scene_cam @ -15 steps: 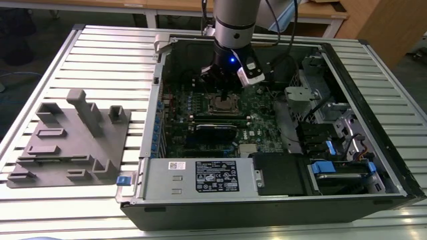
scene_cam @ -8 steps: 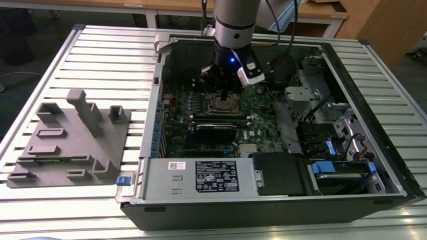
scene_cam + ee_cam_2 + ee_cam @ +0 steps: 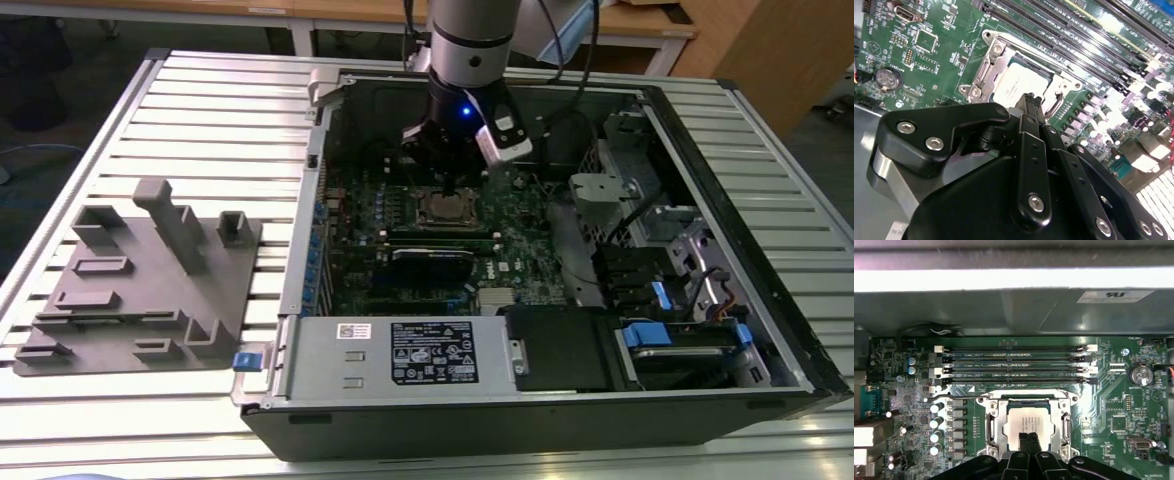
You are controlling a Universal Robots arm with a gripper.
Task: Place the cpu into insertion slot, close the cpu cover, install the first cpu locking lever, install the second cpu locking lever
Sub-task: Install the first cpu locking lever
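Observation:
Inside the open computer case (image 3: 694, 190), the cpu (image 3: 1030, 421) lies with its silver-grey face up in the insertion slot (image 3: 1026, 60) on the green board. The cpu cover (image 3: 990, 426) lies flat around it as a silvery frame. My gripper (image 3: 1029, 439) is shut, with its black fingertips together just over the chip's near edge (image 3: 1030, 100). I see nothing held between them. In the exterior view the gripper (image 3: 451, 190) stands straight above the cpu (image 3: 443, 208). A thin silvery lever rod (image 3: 954, 398) runs along one side of the socket, and a bent wire hook (image 3: 1053, 106) shows beside the fingertips.
Several black memory slots (image 3: 1014, 365) run beside the socket, and a row of capacitors (image 3: 936, 430) stands on another side. A grey box with a black label (image 3: 400, 352) sits at the case's front. A grey fixture tray (image 3: 140, 280) lies at the exterior view's left.

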